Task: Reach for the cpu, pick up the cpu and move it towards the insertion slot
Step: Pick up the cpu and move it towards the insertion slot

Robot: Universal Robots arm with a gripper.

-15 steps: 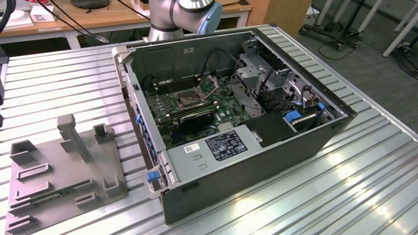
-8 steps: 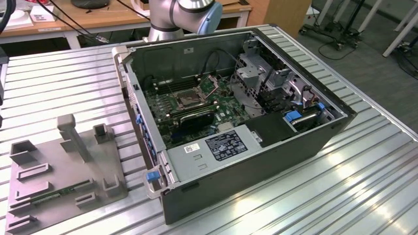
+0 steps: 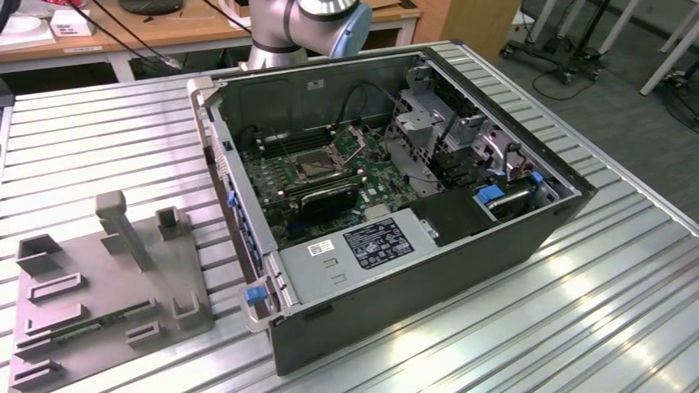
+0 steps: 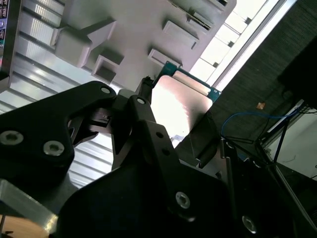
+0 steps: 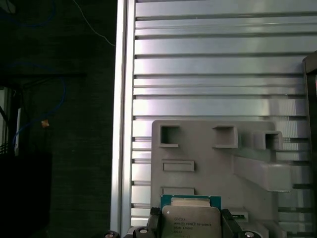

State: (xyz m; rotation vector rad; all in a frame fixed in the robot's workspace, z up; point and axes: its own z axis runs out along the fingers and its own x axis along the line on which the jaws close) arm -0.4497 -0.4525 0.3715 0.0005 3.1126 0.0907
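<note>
Over the grey plastic tray [image 5: 208, 158], in both wrist views: black gripper [image 5: 191, 220] clamped on the cpu [image 4: 179, 105], fingers [image 5: 229, 223] pressed against two opposite edges, pale metal top facing the first wrist camera, green rim showing along one edge. Under the tray, a slatted metal table [image 5: 213, 64]. From the exterior view: open computer case [image 3: 437, 270] just beside the tray, toward the exterior view's right; inside it, on the green board, the insertion slot [image 3: 313, 168], a dark square in a shiny frame. Long green memory stick [image 3: 93, 325] lying in the tray.
</note>
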